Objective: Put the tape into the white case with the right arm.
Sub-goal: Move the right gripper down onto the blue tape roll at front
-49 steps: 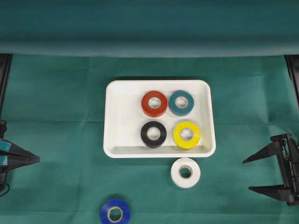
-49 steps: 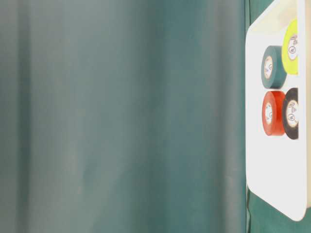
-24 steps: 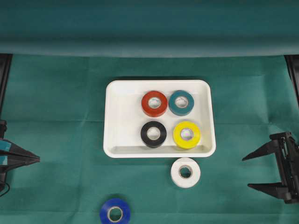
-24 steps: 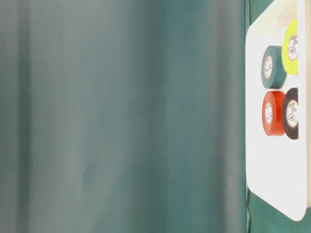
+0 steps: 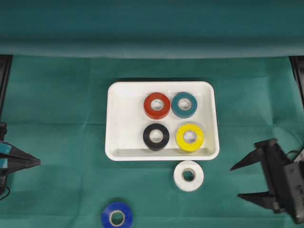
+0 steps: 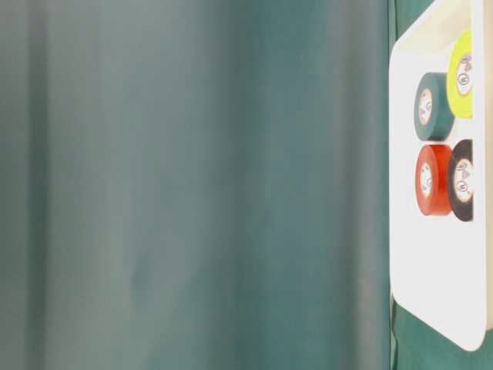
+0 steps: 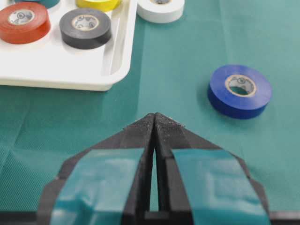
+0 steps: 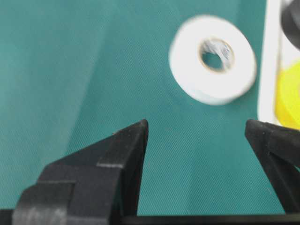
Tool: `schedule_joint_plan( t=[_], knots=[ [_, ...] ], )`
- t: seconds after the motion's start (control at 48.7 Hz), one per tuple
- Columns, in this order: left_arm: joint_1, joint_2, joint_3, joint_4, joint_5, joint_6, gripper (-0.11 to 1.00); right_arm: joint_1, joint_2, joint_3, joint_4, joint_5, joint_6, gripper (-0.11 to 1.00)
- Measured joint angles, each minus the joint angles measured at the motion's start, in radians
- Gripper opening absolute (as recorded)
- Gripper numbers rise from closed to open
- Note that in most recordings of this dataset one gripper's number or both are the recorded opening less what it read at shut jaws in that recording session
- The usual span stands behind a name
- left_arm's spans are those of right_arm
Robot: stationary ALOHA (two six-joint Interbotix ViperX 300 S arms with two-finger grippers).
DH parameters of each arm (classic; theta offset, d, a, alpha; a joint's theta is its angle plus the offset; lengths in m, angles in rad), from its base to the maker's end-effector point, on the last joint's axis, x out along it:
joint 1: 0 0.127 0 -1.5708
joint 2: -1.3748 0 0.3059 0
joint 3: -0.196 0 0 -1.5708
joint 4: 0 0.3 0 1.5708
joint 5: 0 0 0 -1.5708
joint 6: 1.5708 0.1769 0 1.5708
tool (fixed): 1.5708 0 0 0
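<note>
Tape rolls in red (image 5: 156, 105), teal (image 5: 184, 104), black (image 5: 156, 136) and yellow (image 5: 190, 137) lie flat inside the shallow white glossy plastic case (image 5: 118, 118) on a green cloth-covered table (image 5: 57, 118). A white tape roll (image 5: 188, 175) lies just outside the case's near rim, a blue roll (image 5: 117, 217) farther off. The all-black right gripper (image 5: 235, 181) hangs spread wide and empty, near the white roll; the teal-banded left gripper (image 7: 154, 121) is pressed closed, empty.
</note>
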Motion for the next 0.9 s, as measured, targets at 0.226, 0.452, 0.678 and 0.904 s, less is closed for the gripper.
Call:
schedule_joint_plan(
  t=[0.226, 0.452, 0.678, 0.904],
  knots=[
    [0.002, 0.0, 0.002, 0.0, 0.0, 0.0, 0.0, 0.021, 0.19, -0.14, 0.0, -0.026, -0.002, 0.64],
    [0.002, 0.0, 0.009, 0.0, -0.011, 0.0, 0.0, 0.035, 0.385, -0.305, 0.0, -0.031, -0.003, 0.64],
    [0.002, 0.0, 0.026, 0.0, -0.031, 0.0, 0.0, 0.044, 0.532, -0.463, -0.002, -0.031, -0.003, 0.64],
    [0.0, 0.0, 0.028, 0.0, -0.035, 0.0, 0.0, 0.064, 0.663, -0.611, -0.002, -0.032, -0.003, 0.64]
  ],
)
